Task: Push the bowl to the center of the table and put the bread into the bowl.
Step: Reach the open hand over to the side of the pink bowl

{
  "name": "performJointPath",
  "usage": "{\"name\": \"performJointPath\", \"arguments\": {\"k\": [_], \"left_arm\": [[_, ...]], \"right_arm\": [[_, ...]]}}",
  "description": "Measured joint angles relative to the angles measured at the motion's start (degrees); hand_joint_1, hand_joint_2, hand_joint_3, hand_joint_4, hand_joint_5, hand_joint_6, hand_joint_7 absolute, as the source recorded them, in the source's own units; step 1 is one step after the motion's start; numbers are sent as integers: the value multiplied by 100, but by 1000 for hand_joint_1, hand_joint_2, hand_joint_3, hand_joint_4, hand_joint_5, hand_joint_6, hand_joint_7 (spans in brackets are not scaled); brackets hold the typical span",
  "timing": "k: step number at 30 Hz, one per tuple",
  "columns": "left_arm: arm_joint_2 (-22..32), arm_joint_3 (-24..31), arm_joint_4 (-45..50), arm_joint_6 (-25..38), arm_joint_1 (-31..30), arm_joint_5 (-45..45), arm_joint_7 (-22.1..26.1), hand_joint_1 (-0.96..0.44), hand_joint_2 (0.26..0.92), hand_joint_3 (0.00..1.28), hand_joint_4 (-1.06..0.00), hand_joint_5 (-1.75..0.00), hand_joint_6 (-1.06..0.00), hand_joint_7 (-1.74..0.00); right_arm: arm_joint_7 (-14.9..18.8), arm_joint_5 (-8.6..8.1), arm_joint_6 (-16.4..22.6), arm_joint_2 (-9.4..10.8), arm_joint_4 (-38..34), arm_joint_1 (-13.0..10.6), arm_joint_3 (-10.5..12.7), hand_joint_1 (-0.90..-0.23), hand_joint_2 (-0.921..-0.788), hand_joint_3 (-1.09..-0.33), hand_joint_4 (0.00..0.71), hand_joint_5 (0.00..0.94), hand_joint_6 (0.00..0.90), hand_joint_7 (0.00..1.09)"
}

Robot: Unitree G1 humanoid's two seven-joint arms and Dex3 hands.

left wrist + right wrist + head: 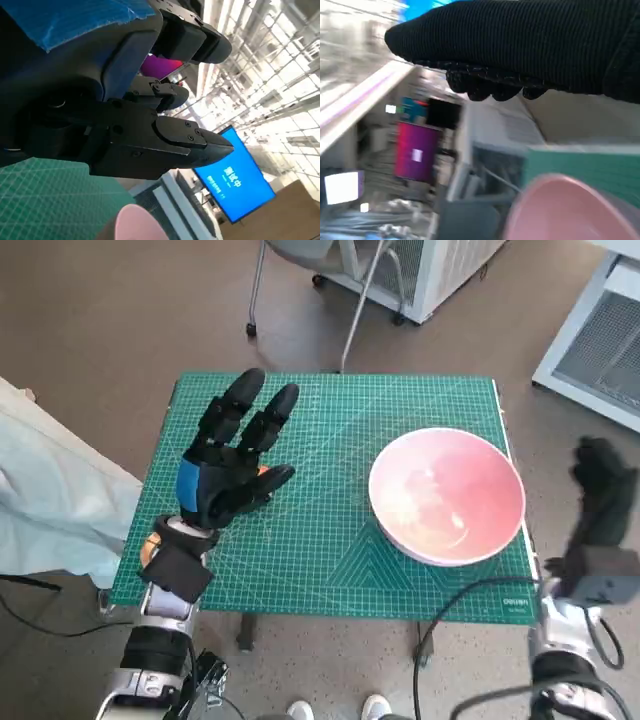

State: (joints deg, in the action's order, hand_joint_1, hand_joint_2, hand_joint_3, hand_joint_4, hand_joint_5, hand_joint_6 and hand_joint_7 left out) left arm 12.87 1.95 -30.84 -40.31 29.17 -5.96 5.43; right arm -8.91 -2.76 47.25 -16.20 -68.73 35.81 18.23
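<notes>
Beneath the fingers of the blue-taped black left hand (232, 462), only a small orange sliver (263, 471) shows; what it is cannot be told. The right hand in its black knitted glove (600, 502) is blurred beside the table edge, so how its fingers lie is unclear. In both wrist views the round pink bowl (570, 210) is cut off by the picture's edge.

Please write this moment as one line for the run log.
left hand: open above mat, small orange part showing under it | right hand: off table's right edge, state unclear | pink bowl: empty, right of centre | bread: not identifiable
</notes>
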Motion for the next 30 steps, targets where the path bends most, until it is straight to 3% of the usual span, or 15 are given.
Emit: {"name": "performJointPath", "arguments": {"k": [6,11,16,30], "left_arm": [[19,4,-4,-3,0,18,30,-141,921,112,-385,-2,-393,-236],[50,16,8,-4,0,28,42,-141,921,115,-387,-3,-395,-234],[82,34,61,-3,-8,28,43,-139,921,121,-389,-4,-399,-232],[190,117,477,136,-267,27,30,-138,921,124,-400,-8,-404,-237]], "right_arm": [[481,-361,-429,141,-227,244,159,-527,-921,-767,402,0,221,567],[1088,-873,-823,314,-335,508,512,-508,-921,-758,361,0,228,552],[1532,-1229,-1057,504,-399,695,780,-526,-921,-735,335,0,223,545],[1872,-1645,-1489,936,-492,1295,1113,-496,-921,-701,351,6,205,596]]}}
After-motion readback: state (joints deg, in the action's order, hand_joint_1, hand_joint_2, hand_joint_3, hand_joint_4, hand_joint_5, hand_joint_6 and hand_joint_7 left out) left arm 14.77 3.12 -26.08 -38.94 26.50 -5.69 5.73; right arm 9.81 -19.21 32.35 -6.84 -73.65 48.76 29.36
